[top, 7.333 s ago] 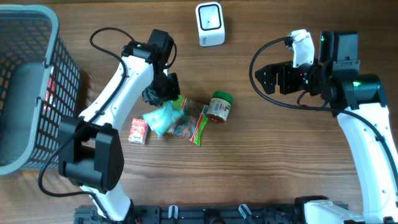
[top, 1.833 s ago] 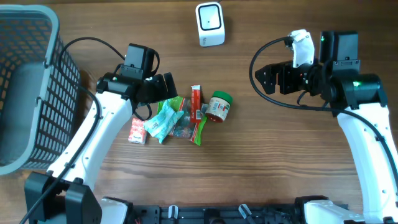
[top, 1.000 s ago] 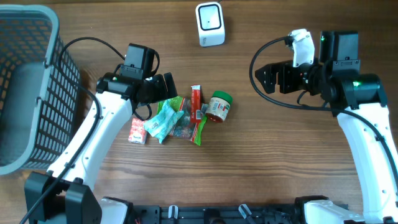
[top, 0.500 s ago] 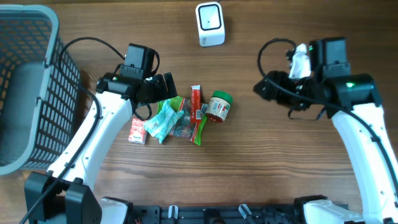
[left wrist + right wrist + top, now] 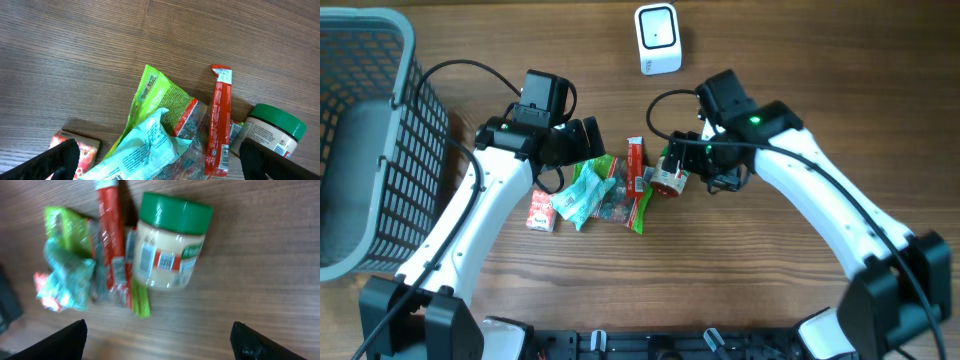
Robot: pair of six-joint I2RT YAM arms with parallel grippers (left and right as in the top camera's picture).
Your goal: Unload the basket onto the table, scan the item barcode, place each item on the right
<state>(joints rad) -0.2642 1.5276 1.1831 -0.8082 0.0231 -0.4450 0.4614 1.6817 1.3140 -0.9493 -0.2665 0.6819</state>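
Wooden table (image 5: 800, 60), basket (image 5: 420, 140) at left, scanner (image 5: 658, 38) up top. Left gripper (image 5: 160, 162) and right gripper (image 5: 160, 342), jaws both wide, hang over the jar (image 5: 170, 250) and packets (image 5: 595, 195) mid-table.

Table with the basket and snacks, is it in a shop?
Probably a pretend shop checkout set up for practice, not a real store. On the wooden table sit a white barcode scanner, a grey wire basket, and groceries like a green-lidded jar and snack packets.

Wire basket (image 5: 420, 140) — left edge of table (image 5: 720, 290)
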